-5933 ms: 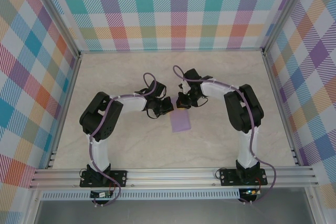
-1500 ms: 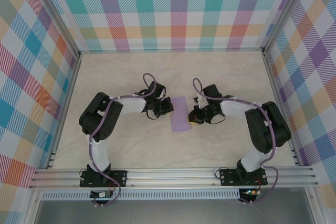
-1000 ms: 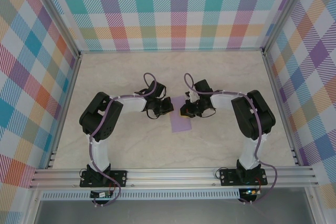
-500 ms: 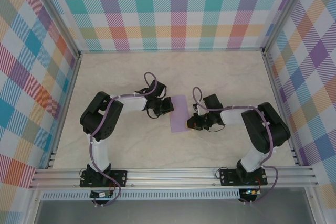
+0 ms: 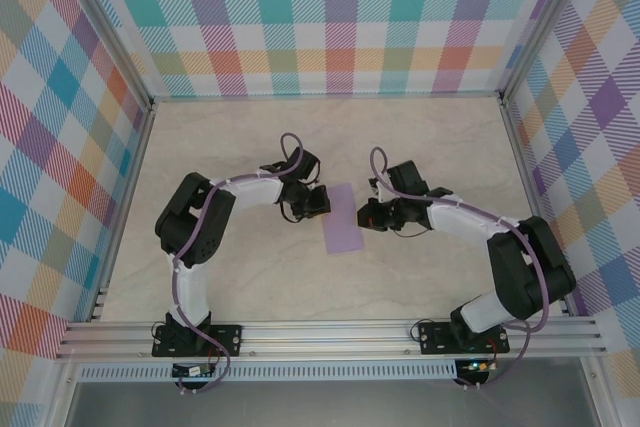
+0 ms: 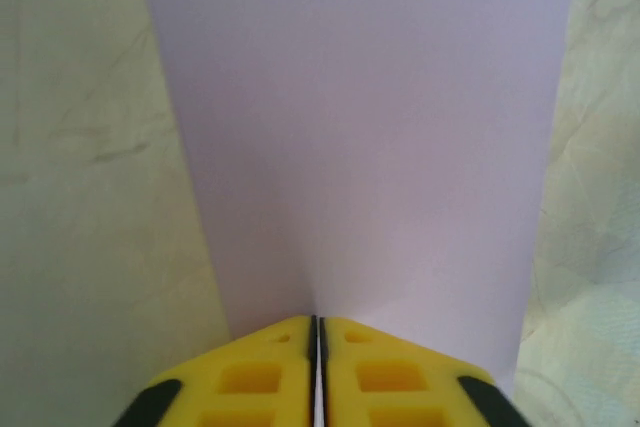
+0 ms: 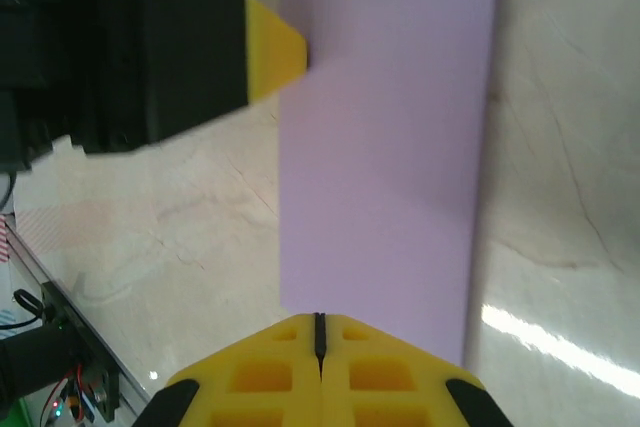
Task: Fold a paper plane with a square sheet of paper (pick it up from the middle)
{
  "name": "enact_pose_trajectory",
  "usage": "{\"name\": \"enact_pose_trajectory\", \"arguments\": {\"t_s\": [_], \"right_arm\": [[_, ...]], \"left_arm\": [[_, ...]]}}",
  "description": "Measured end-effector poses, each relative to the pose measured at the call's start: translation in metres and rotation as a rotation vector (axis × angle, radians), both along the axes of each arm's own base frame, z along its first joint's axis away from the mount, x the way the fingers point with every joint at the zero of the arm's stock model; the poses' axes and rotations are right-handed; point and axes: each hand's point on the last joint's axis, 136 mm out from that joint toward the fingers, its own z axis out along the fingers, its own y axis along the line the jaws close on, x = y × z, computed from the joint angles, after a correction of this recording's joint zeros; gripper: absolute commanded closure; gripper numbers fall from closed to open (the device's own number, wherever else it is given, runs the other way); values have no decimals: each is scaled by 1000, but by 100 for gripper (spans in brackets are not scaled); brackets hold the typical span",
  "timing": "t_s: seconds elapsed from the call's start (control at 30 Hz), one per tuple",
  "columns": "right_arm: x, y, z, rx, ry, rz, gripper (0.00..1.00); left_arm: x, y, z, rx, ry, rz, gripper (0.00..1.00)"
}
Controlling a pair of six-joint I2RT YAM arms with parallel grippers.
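Lavender sheet of paper (image 5: 344, 225) lies flat on the marble-look table (image 5: 250, 267), mid-table between the two arms; it appears as a narrow oblong, long edges running away from the bases.

Left gripper (image 5: 323, 204): yellow fingertips (image 6: 270, 372) pressed together, hairline slit only. Tip rests at the sheet's left long edge. Cannot tell if paper is nipped between the pads.

Right gripper (image 5: 363, 217): fingers closed tight, nothing gripped. In the right wrist view its tip (image 7: 320, 320) hovers above the sheet, with the left gripper's tip on the left long edge
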Motion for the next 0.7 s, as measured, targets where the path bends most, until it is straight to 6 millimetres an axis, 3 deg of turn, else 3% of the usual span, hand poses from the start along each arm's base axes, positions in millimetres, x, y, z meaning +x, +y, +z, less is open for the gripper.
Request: {"name": "enact_pose_trajectory", "arguments": {"t_s": [0.13, 0.23, 0.33, 0.4, 0.5, 0.7], "right_arm": [[4, 14, -24, -66, 46, 6, 100], [-3, 16, -50, -131, 104, 2, 100], [-11, 17, -62, -168, 142, -13, 100], [-12, 18, -62, -176, 148, -34, 100], [-19, 26, -62, -173, 167, -68, 100], [-43, 63, -62, -153, 218, -86, 100]], "left_arm": [[-1, 11, 32, 24, -40, 33, 63], [4, 24, 69, 19, -120, 82, 56], [3, 41, 95, 12, -183, 139, 52], [-1, 57, 98, 23, -188, 182, 50], [-12, 77, 84, 57, -160, 233, 48], [-42, 108, 58, 127, -98, 298, 47]]}}
